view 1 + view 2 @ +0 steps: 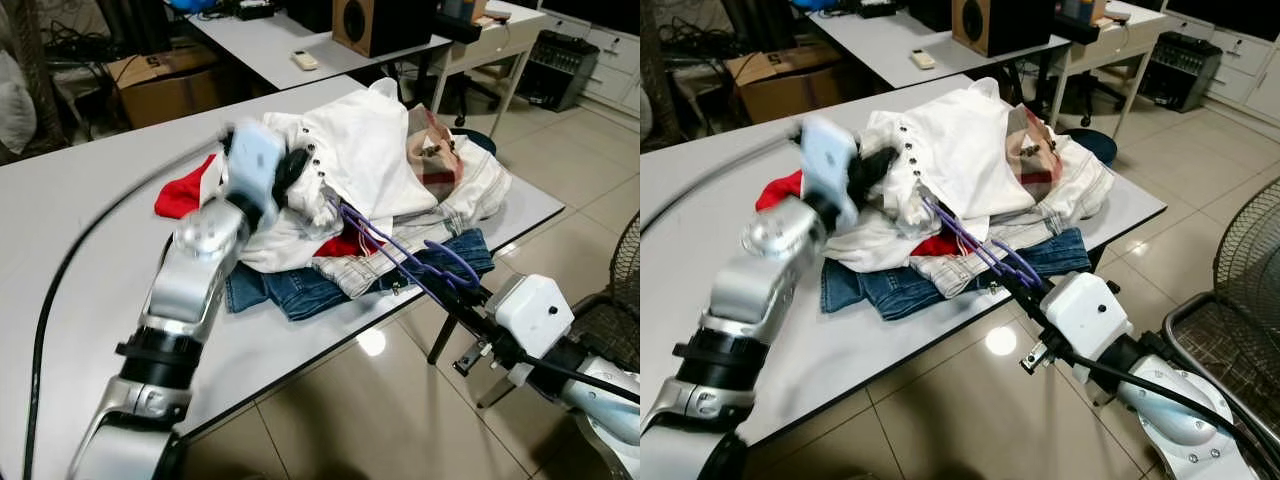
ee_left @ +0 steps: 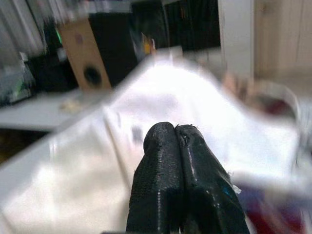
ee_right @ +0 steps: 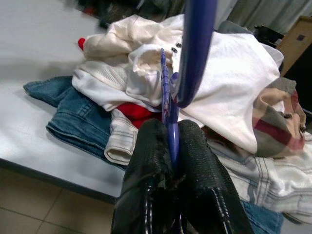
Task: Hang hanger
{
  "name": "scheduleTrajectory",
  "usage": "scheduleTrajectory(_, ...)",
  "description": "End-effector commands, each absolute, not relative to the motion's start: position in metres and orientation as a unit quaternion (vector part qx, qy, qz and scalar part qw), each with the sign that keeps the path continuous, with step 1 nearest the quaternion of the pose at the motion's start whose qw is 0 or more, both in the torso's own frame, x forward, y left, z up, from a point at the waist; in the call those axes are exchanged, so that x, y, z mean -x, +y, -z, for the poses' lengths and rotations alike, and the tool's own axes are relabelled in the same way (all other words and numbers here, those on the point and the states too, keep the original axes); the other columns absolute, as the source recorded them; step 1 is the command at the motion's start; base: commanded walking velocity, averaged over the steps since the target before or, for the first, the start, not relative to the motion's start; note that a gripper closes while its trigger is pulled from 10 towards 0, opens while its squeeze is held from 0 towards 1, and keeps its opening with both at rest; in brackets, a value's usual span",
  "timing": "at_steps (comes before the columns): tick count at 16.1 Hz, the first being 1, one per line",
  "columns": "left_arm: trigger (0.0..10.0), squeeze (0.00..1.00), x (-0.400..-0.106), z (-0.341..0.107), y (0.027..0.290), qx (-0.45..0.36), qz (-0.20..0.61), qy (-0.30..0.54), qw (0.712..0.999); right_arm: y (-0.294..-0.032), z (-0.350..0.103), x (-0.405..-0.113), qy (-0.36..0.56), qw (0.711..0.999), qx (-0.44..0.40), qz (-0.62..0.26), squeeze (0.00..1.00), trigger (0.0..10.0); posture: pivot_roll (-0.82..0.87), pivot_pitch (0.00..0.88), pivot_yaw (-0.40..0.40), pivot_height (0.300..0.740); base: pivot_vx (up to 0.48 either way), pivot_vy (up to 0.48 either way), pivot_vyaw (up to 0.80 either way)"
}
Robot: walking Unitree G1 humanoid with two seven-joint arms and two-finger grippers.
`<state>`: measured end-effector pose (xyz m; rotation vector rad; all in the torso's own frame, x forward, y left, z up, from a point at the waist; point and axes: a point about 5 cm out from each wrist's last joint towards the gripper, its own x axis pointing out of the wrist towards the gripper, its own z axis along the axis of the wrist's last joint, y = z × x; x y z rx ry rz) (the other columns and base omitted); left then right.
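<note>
On the white table [image 1: 90,230] lay a heap of clothes: a white shirt [image 1: 360,160] on top, a red garment [image 1: 185,195] at the heap's left edge, blue jeans [image 1: 300,290] underneath, and a plaid piece [image 1: 440,160] toward the right.

The purple hanger [image 1: 400,250] was at the front of the heap, its far end tucked in under the white shirt and its near end reaching out past the table's front edge. The right gripper [image 3: 173,146] was just off that edge, over the tiled floor [image 1: 380,420]. Its two black fingers [image 3: 146,175] were clamped on the hanger's thin purple bar, which ran up between them in the right wrist view.

The left gripper [image 2: 174,131] was up over the left part of the heap, against the white shirt; the arm appeared blurred in both eye views. Its fingers were pressed together with no gap, and nothing could be seen between them in the left wrist view.

Behind the table stood a second table [image 1: 270,45] carrying a wooden speaker [image 1: 365,25], with a cardboard box [image 1: 165,85] on the floor to the left. A fan's wire grille [image 1: 1240,270] stood at the far right.
</note>
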<state>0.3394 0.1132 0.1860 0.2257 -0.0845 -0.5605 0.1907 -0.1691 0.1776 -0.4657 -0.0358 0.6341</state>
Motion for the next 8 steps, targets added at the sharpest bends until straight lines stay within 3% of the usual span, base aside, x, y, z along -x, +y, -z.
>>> scheduleTrajectory(1,10.0,1.00,-0.337,-0.181,0.107,-0.114,0.301,-0.034,0.946,-0.174,-0.181,-0.191,-0.018,0.925,0.237,-0.297,0.00,10.0,-0.17,0.000,0.056,0.740,0.000,0.000,0.00)
scheduleTrajectory(5,10.0,1.00,-0.330,-0.169,0.090,-0.089,0.337,-0.011,0.937,-0.184,-0.178,-0.190,0.001,0.927,0.247,-0.283,0.00,10.0,-0.18,0.000,0.064,0.740,0.000,0.000,0.00)
scheduleTrajectory(8,10.0,1.00,-0.338,-0.168,0.095,-0.148,0.291,-0.021,0.945,-0.185,-0.180,-0.190,0.001,0.926,0.249,-0.282,0.00,10.0,-0.19,0.000,0.069,0.740,0.000,0.000,0.00)
